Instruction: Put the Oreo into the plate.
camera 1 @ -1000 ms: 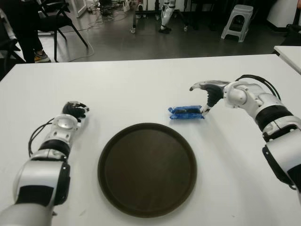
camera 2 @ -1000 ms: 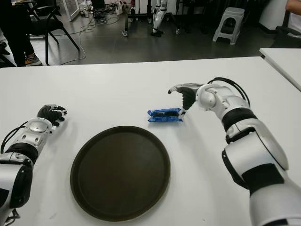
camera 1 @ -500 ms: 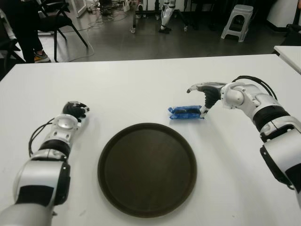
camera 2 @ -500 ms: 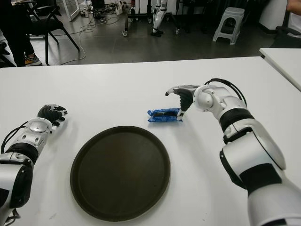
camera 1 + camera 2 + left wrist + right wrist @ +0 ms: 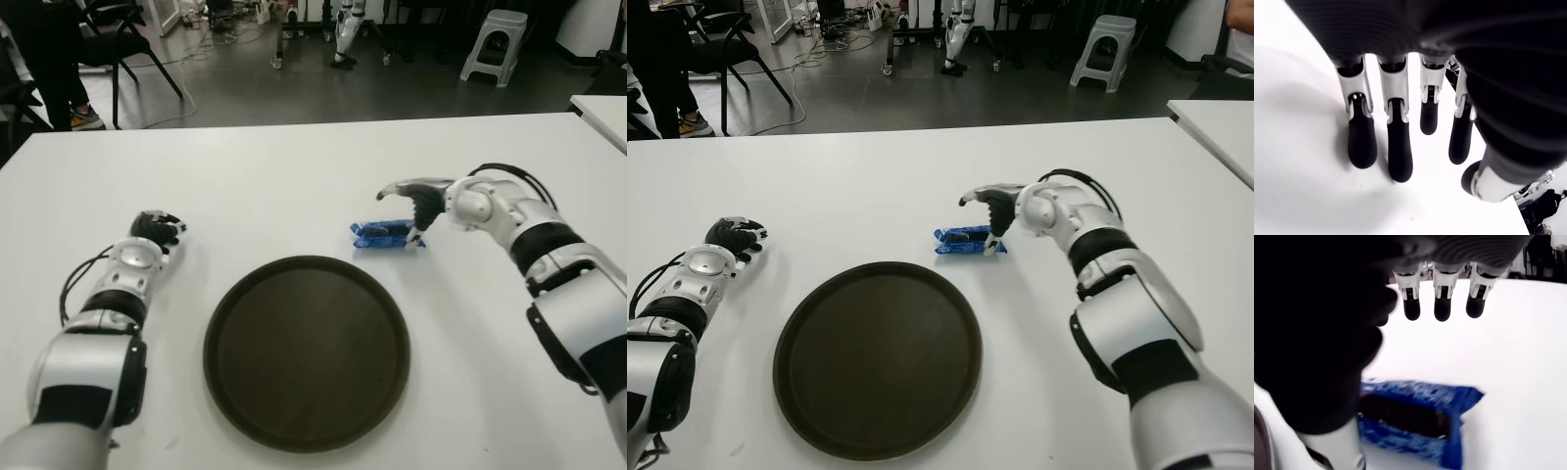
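Note:
A blue Oreo packet [image 5: 384,235] lies flat on the white table [image 5: 294,186], just beyond the far right rim of the round dark brown plate [image 5: 306,351]. My right hand [image 5: 409,203] hovers over the packet's right end, fingers spread above it and thumb tip down by that end. In the right wrist view the packet [image 5: 1415,418] lies under the open fingers [image 5: 1442,303], which do not close on it. My left hand [image 5: 155,229] shows at the table's left, to the left of the plate, its fingers [image 5: 1393,147] relaxed over bare table.
Another white table's corner [image 5: 602,110] shows at the right. Beyond the far table edge are a grey stool [image 5: 495,44], chairs [image 5: 118,39], a standing person's legs [image 5: 54,69] and floor cables.
My right hand has moved left, from beside the packet's right end to over it. The packet, plate and left hand have not moved.

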Available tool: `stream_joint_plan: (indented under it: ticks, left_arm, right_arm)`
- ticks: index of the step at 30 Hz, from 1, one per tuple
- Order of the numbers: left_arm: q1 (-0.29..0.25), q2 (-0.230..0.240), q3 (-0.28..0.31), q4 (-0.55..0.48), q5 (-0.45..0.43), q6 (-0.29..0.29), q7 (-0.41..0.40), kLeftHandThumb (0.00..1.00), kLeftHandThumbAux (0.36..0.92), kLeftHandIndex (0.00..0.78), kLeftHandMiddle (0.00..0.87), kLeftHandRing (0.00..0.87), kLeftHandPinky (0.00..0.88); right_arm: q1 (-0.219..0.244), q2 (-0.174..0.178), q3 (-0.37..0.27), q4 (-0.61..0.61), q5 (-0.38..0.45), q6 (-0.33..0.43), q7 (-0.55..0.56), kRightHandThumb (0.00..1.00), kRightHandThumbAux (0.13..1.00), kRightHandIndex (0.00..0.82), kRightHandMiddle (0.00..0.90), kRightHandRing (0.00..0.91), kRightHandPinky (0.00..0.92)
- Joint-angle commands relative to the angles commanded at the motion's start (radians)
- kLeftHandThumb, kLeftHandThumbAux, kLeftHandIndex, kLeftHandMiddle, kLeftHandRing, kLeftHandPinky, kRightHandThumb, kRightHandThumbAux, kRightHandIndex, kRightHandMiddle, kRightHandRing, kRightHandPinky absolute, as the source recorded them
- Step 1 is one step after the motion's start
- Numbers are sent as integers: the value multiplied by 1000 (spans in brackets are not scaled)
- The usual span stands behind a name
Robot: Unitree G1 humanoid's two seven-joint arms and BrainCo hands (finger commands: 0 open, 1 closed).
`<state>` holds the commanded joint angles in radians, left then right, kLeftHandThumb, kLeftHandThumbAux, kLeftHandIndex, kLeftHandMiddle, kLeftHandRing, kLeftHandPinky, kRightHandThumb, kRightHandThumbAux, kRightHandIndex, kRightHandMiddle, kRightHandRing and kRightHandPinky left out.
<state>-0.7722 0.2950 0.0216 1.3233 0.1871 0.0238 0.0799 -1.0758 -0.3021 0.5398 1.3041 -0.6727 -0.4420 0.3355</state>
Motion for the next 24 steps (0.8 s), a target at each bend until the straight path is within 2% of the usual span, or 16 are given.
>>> stream_joint_plan:
  ticks: [15, 24]
  left_arm:
    - [5, 5, 6, 3, -3, -15, -6, 673, 725, 399, 202, 228, 241]
    - [-1, 5, -5, 2, 6, -2, -7, 668, 729, 397, 196, 220, 201]
  right_arm:
    - [13, 23, -41, 4, 43, -6, 27, 0, 873, 25, 39, 35, 37]
    - [9, 37, -47, 5, 55, 34, 46, 0, 862, 13, 24, 17, 15]
